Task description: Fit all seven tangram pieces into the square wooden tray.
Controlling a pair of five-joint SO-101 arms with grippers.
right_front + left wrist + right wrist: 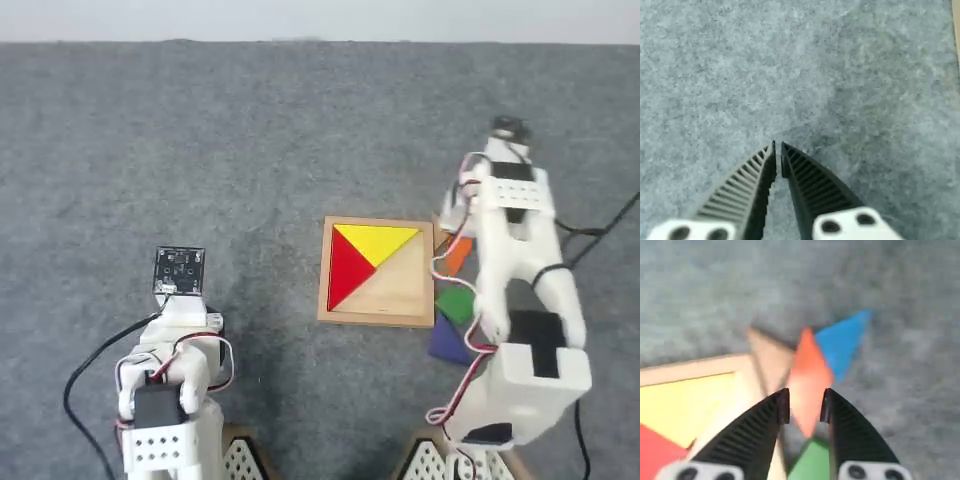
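- The square wooden tray point(377, 318) lies mid-tabletop. A yellow triangle point(377, 243) fills its 12 o'clock part and a red triangle point(348, 268) its 9 o'clock part, so the rest is bare wood and most of the task remains.
- The loose pieces crowd the tray's 3 o'clock edge on the grey felt tabletop point(200, 150): an orange diamond-shaped piece point(807, 375), a green piece point(457, 303) and a dark violet piece point(447, 343). A blue triangle point(842, 340) lies just beyond the orange one.
- Your right claw point(804, 406) is spread a little, its tips either side of the orange piece's near point. I cannot tell whether they touch it.
- Your left claw point(778, 146) is pressed together, holding nothing, over bare felt at about 8 o'clock from the tray.
- Risk: the orange piece sits tight against the tray corner and its neighbours. A finger coming down on the rim or on the green piece would likely shove the tray or scatter the cluster.
- Risk: you are gripping across a tapering point, so the piece could squirt out or twist as the claw closes.
- Risk: a flat, thin piece on felt gives little edge to catch, so the fingers may slide over it.
- Risk: if it twists in the grip, its edges won't line up with the red and yellow ones, and it may end up perched on top of them.
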